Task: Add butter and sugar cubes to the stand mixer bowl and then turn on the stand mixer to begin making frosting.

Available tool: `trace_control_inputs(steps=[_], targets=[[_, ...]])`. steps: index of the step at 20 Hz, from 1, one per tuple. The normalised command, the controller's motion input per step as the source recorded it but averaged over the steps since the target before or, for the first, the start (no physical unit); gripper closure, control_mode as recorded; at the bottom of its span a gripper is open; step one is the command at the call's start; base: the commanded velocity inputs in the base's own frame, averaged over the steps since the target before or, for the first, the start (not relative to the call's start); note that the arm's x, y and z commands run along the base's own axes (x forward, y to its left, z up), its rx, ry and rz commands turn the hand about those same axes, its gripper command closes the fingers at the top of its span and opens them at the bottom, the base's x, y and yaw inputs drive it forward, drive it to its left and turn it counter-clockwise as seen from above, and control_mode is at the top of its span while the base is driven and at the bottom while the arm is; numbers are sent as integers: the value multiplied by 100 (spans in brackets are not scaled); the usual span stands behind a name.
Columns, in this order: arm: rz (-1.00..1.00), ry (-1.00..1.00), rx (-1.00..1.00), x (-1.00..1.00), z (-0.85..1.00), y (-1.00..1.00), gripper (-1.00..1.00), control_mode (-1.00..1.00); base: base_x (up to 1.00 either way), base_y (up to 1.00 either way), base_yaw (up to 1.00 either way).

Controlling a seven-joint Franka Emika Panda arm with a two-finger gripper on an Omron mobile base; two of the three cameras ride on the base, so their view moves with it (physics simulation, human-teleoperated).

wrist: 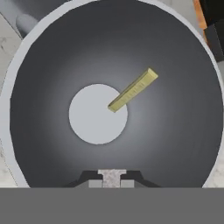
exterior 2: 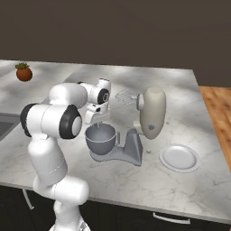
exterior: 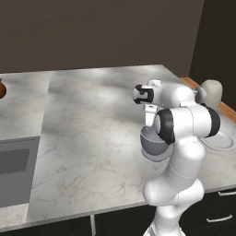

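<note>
A white plate (exterior 2: 179, 158) lay on the marble table (exterior 2: 149, 180) right of the stand mixer (exterior 2: 151, 113), a potted plant (exterior 2: 24, 72) far left. The hand (exterior 2: 94, 118) pointed down over the stand mixer bowl (exterior 2: 100, 140), fingers pinched on a small pale cube (wrist: 112, 177). The butter (wrist: 133, 90) leaned inside the bowl.

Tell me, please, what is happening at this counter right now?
The robot's gripper hangs over the stand mixer bowl, holding something small and pale. The butter already lies inside the bowl, leaning against its wall. The stand mixer has its head tilted up, and a white plate sits beside it.
</note>
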Motion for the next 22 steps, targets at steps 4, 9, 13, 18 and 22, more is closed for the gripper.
trace_control_inputs(steps=[4, 9, 13, 18, 22], targets=[[0, 0, 0, 0, -19, -17, 100, -100, 0, 0, 0], [0, 0, 0, 0, -22, -9, 100, -100, 0, 0, 0], [0, 0, 0, 0, -24, -3, 100, -100, 0, 0, 0], [0, 0, 0, 0, -28, 0, -100, -100, 0, 0, 0], [0, -2, 0, -8, -7, -2, -100, -100, 0, 0, 0]])
